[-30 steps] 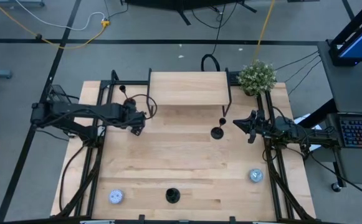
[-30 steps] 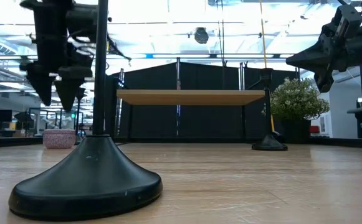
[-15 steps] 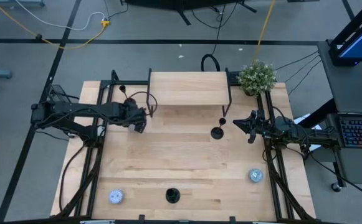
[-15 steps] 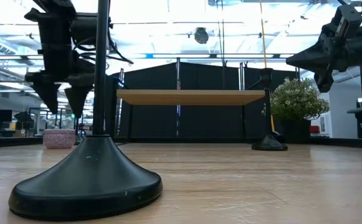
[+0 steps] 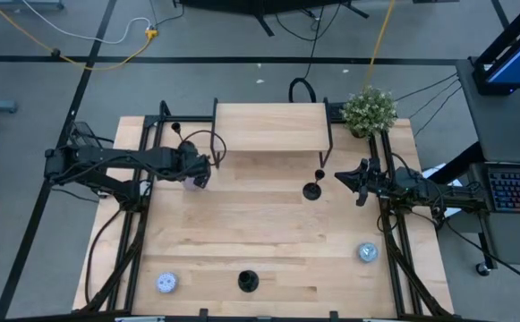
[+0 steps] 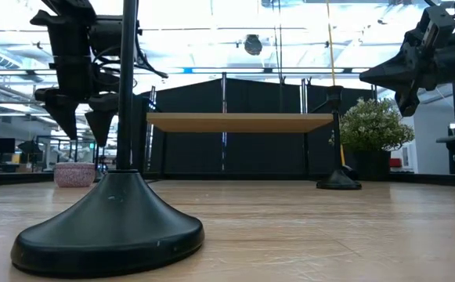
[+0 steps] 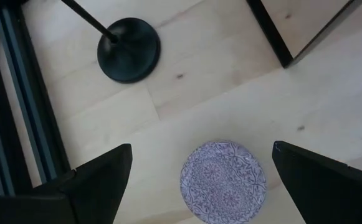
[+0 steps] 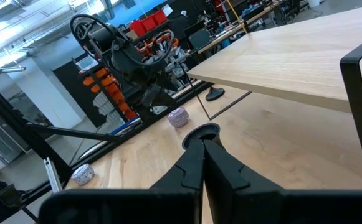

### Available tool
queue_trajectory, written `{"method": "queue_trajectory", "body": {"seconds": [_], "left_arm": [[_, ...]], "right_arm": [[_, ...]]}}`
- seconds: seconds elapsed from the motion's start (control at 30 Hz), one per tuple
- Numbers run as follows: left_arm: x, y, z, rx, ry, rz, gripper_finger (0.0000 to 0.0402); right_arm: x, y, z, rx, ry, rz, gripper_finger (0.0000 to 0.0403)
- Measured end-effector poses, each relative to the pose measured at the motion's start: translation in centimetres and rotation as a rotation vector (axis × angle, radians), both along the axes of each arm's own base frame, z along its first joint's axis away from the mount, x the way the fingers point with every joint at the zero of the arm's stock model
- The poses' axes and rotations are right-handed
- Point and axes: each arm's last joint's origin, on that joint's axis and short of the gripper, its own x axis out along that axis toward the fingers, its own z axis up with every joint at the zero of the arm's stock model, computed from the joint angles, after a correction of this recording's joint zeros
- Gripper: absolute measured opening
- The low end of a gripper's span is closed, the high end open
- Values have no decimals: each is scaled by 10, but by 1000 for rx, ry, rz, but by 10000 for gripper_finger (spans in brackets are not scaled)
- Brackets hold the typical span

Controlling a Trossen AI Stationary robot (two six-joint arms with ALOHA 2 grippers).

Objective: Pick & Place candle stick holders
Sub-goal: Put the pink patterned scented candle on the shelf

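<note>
None of the three candle stick holders is in a grip, and nothing in these pictures shows where they are meant to end up, so how much of the task is done cannot be told. One holder (image 5: 248, 282) stands at the near edge of the tabletop (image 5: 242, 237), between two round tins. A second holder (image 5: 312, 190) stands near the middle, just in front of the raised wooden shelf (image 5: 271, 127) and close to the right arm. The third holder (image 7: 128, 49) stands at the far left, beside the shelf's black leg.

The left end effector (image 7: 199, 180) hangs with its fingers spread wide, straight above a lilac patterned tin (image 7: 223, 181), not touching it and holding nothing. The third holder sits just beyond that tin, so it looks like the nearest candidate for a pick, though the end effector is not lined up on it.

The right end effector (image 8: 204, 149) waits at the right side, fingers pressed together on nothing, pointing toward the second holder.
</note>
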Motion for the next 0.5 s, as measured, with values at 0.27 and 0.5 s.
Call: {"method": "queue_trajectory", "body": {"seconds": [0.27,0.5], "left_arm": [[3,-6,-3,-1,11,-22,395],[-6,-12,-22,-10,-20,56,395]], "right_arm": [[0,0,0,0,0,0,0],[0,0,0,0,0,0,0]]}}
